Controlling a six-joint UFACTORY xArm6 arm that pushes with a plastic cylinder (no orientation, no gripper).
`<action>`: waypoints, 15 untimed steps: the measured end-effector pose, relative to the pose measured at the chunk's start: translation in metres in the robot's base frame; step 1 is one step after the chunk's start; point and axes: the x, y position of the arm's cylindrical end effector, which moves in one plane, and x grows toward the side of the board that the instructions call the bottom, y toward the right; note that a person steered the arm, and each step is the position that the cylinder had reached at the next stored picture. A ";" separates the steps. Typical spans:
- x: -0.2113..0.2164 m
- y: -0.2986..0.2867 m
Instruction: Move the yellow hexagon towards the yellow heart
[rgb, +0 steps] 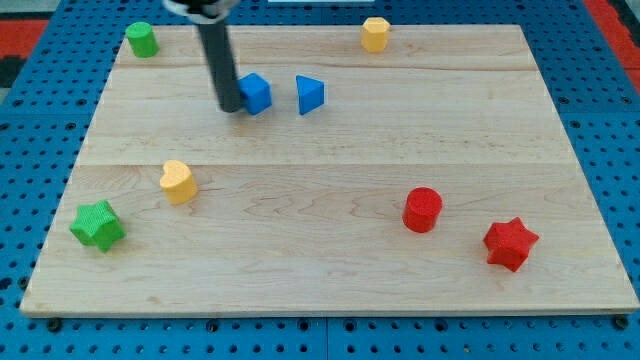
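Note:
The yellow hexagon (375, 34) sits near the board's top edge, right of centre. The yellow heart (178, 181) lies at the view's left, below the middle. My tip (229, 108) is at the end of the dark rod, touching the left side of a blue cube (256, 93). The tip is far to the left of the hexagon and above and right of the heart.
A blue triangle (310, 94) lies just right of the blue cube. A green cylinder (142, 39) is at the top left, a green star (98, 225) at the bottom left. A red cylinder (422, 209) and a red star (510, 243) are at the lower right. The wooden board (320, 270) rests on a blue pegboard.

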 end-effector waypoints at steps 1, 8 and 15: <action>0.015 0.012; 0.038 0.084; -0.159 0.345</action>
